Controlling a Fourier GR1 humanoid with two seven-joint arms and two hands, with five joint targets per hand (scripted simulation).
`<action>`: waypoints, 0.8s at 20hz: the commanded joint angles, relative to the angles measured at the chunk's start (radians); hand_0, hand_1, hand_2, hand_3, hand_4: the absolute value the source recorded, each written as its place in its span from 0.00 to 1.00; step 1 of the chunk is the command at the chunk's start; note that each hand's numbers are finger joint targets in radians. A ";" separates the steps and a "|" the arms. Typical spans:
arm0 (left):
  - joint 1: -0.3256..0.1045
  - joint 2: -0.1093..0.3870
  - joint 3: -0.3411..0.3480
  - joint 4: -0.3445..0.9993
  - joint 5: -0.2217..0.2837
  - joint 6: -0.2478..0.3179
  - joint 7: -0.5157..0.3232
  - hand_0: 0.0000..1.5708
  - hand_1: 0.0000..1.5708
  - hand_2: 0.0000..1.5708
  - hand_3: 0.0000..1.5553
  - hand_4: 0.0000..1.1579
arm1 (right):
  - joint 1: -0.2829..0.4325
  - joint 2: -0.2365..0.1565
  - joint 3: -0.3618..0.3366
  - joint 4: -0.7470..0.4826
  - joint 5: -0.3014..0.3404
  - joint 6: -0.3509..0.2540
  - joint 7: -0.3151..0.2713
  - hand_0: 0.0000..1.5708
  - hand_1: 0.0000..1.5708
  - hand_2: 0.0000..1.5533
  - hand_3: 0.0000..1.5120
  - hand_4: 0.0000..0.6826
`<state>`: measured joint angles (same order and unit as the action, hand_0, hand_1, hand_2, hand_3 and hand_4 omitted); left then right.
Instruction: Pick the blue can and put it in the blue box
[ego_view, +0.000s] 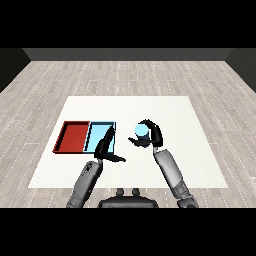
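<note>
A: Head view shows the right hand with its fingers and thumb curled round the blue can. The can stands upright, or close to it, over the white surface, just to the right of the blue box and not inside it.

B: How do you think this can handles?

A: I judge it is light and stiff, a small cylinder with a smooth wall, so it may be a little slippery. The round side is the good place to take it, near the middle of its height, like the hand does now. The pale top stays free.

B: And the other hand?

A: The left hand holds nothing. Its fingers are straight and lie over the near right part of the blue box.

B: What about the boxes?

A: Both are flat rectangular trays with low rims. The red box touches the blue one on its left side. The surface looks matte and plain; the floor behind has grey wood planks.
</note>
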<state>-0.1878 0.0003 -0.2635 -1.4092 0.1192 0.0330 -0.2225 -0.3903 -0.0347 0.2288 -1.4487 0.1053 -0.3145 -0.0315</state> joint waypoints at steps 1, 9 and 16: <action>-0.085 0.000 -0.048 0.103 0.044 0.068 -0.016 0.00 0.00 0.00 0.00 0.00 | -0.073 0.033 -0.003 0.013 0.031 -0.009 0.051 0.94 0.94 0.94 0.92 0.90; -0.057 0.000 -0.055 0.095 0.063 0.052 -0.025 0.00 0.00 0.00 0.00 0.00 | -0.031 0.034 0.094 -0.007 0.018 -0.051 0.021 0.95 0.95 0.94 0.92 0.89; -0.092 0.000 -0.181 0.130 0.136 0.192 -0.025 0.00 0.00 0.00 0.00 0.00 | -0.044 0.035 0.142 -0.015 0.001 -0.095 0.035 0.94 0.94 0.94 0.92 0.89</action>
<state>-0.2731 0.0001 -0.3770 -1.2725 0.2191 0.1571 -0.2507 -0.3919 -0.0016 0.2942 -1.4935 0.1396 -0.3277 -0.0052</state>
